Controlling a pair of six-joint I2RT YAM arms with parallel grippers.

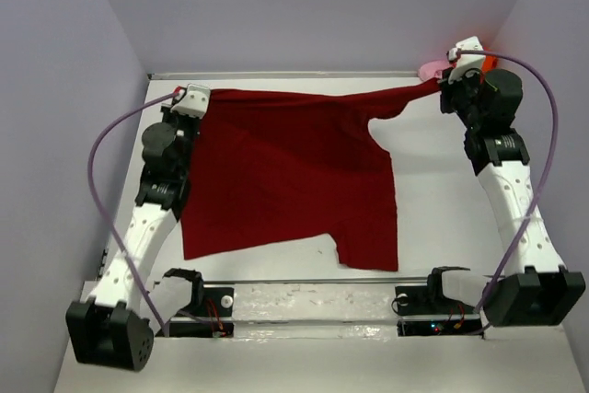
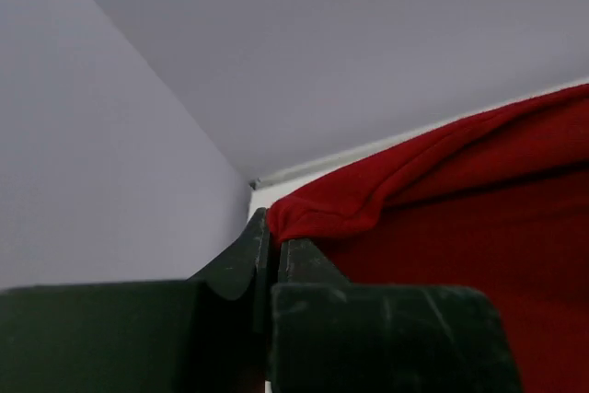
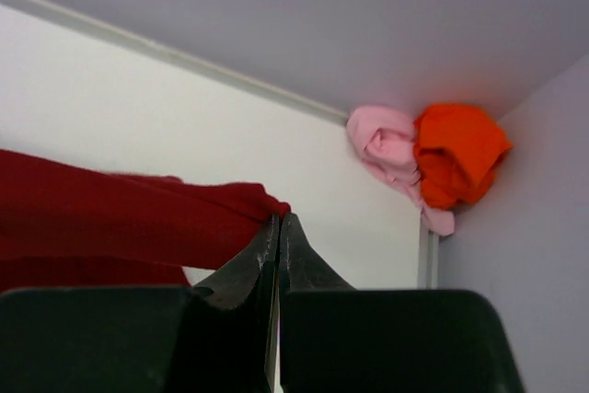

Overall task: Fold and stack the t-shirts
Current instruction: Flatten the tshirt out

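Shirt: large dark red cloth t-shirt (image 1: 294, 177), stretched along far edge.
Left gripper (image 2: 272, 232): pinches its left corner.
Right gripper (image 3: 279, 223): pinches its sleeve.

Dark red t-shirt (image 1: 285, 172) (white table (image 1: 428, 218))

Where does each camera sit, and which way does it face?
Top external: above, behind left arm and right arm, looking down on the large dark red cloth t-shirt.
Left wrist: faces the far-left corner; left fingers pinch that shirt.
Right wrist: faces the far-right corner, pale pink t-shirt, bright orange t-shirt; right fingers pinch the red one.
Shared: the red shirt.
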